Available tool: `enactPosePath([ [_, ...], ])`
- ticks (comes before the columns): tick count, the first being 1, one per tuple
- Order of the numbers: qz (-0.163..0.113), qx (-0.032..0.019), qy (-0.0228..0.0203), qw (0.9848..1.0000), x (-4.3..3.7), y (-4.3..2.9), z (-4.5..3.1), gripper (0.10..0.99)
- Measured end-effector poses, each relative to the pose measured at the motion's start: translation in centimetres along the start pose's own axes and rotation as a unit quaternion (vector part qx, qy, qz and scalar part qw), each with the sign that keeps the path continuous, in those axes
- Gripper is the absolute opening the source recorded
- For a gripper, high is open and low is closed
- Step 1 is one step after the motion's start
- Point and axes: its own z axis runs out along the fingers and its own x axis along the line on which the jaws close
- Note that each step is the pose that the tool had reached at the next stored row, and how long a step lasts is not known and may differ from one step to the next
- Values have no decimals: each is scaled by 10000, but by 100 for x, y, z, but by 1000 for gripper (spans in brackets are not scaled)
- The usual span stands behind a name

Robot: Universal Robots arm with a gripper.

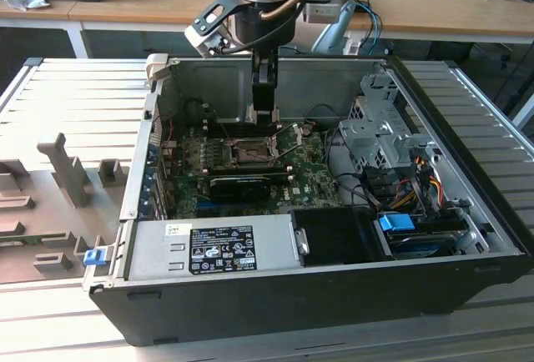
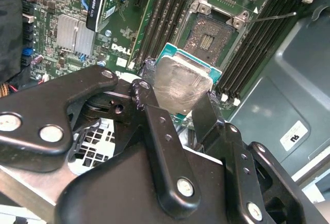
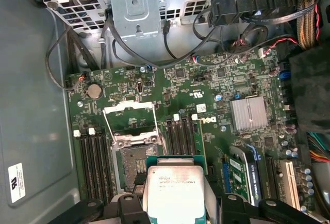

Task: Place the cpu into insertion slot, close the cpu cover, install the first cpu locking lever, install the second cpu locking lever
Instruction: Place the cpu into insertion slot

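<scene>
The gripper [image 2: 176,99] is clamping the cpu [image 2: 181,79] above the motherboard [image 3: 206,87], the uncovered insertion slot [image 2: 209,37] lying just beyond its leading edge.

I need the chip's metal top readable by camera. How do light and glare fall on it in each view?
Second wrist view: a streaky pale sheen runs across the top of the chip. First wrist view: that top is evenly bright, no hot spot. Exterior view: the board lies shaded inside the case, below the gripper.

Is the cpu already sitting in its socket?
No, the gripper holds the cpu clear of the socket, which is empty.
</scene>
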Motion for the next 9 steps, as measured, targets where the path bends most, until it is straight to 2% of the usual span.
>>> enactPosePath([
  [5,0,0,0,10000,0,-2,27,525],
  [9,-54,0,3,10000,0,-7,94,525],
])
